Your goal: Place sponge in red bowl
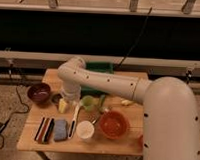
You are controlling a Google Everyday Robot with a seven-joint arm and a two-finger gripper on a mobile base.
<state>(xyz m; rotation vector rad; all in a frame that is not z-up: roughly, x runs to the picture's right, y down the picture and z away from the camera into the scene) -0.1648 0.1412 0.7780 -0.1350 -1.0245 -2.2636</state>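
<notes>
The blue-grey sponge (60, 129) lies flat near the table's front left edge, next to a striped black, red and white block (44, 129). The orange-red bowl (113, 124) sits at the front, right of centre, and looks empty. My gripper (65, 104) hangs from the white arm over the left-middle of the table. It is behind and above the sponge and well left of the red bowl. A pale yellowish thing (63, 106) shows at the gripper; I cannot tell whether it is part of it.
A white cup (85, 130) stands between the sponge and the red bowl. A dark maroon bowl (39, 92) and a small dark cup (56, 98) are at the left. A white utensil (73, 121), green objects (91, 101), a banana (126, 102) and a green bin (100, 69) are also on the table.
</notes>
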